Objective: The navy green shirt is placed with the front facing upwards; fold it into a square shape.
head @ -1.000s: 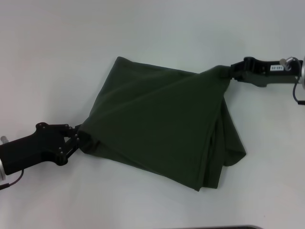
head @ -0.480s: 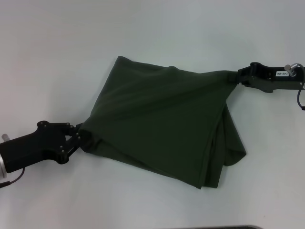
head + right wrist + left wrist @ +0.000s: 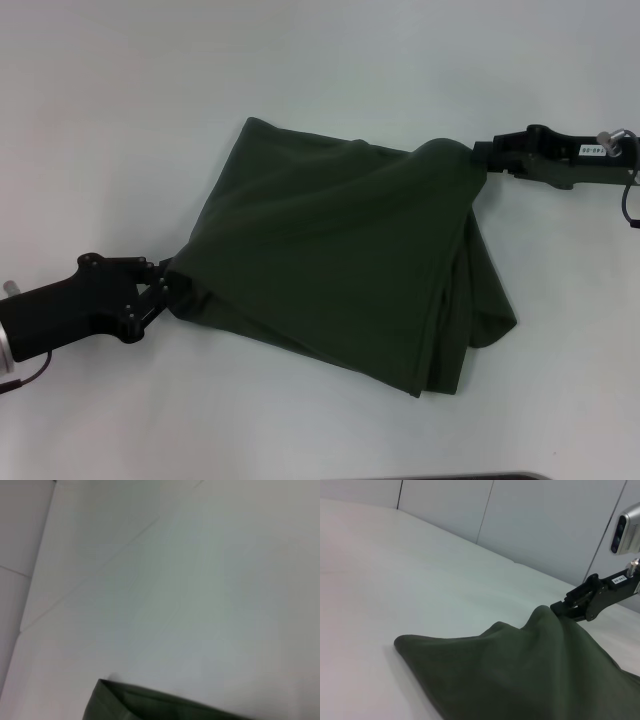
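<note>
Olive navy green shirt (image 3: 340,270), lettering hidden

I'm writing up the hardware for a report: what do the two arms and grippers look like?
Both are matte black. The left gripper has a chunky angular housing with small screws, a silver wrist cuff and a thin black cable. The right gripper is slimmer, with a small white printed label, a silver fitting and a black cable loop behind it.

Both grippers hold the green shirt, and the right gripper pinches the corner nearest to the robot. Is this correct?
Not quite. In the head view the right gripper pinches the far right corner of the navy green shirt; the left gripper holds the near left corner. Both do grip it.
</note>
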Controlling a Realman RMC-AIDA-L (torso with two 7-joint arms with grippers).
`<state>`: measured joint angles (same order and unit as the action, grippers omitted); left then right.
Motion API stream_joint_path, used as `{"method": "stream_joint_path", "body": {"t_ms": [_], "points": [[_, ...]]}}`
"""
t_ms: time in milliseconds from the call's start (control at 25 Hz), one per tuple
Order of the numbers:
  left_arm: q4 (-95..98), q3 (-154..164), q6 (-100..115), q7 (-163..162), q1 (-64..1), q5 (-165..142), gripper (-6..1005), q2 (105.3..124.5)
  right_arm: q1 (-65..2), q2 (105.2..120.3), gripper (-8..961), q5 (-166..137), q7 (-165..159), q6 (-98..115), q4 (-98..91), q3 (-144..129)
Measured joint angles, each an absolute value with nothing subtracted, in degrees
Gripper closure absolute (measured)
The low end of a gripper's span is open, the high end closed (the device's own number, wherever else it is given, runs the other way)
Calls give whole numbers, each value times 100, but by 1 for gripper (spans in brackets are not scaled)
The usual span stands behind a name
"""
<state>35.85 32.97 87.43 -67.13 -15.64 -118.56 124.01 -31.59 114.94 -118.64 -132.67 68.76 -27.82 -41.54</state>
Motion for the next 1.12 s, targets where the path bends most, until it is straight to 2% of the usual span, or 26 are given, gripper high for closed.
{"method": "stream_joint_path", "body": {"t_ms": [80, 280, 480, 720, 880, 1120], "points": [[3585, 3295, 8743, -6714, -1564, -11856, 879, 12401, -3135, 11498, 847, -11857, -13225, 6883, -2788, -4083], [3585, 3295, 8755, -6726, -1565, -11857, 875, 12401, -3090, 11506, 622, -11844, -13033, 6960, -2798, -3749], [3585, 3286, 8818, -6813, -1559, -11866, 871, 12401, -3082, 11525, 437, -11743, -12658, 7206, -2803, -3311], [3665, 3160, 8880, -7079, -1547, -11869, 745, 12393, -3127, 11531, 163, -11628, -12565, 7300, -2807, -3267], [3835, 3155, 8968, -7071, -1467, -11872, 661, 12392, -3154, 11532, 163, -11626, -12564, 7303, -2850, -3264], [4164, 3119, 9255, -7052, -1288, -11950, 462, 12392, -3185, 11540, 162, -11617, -12560, 7349, -2881, -3260]]}}
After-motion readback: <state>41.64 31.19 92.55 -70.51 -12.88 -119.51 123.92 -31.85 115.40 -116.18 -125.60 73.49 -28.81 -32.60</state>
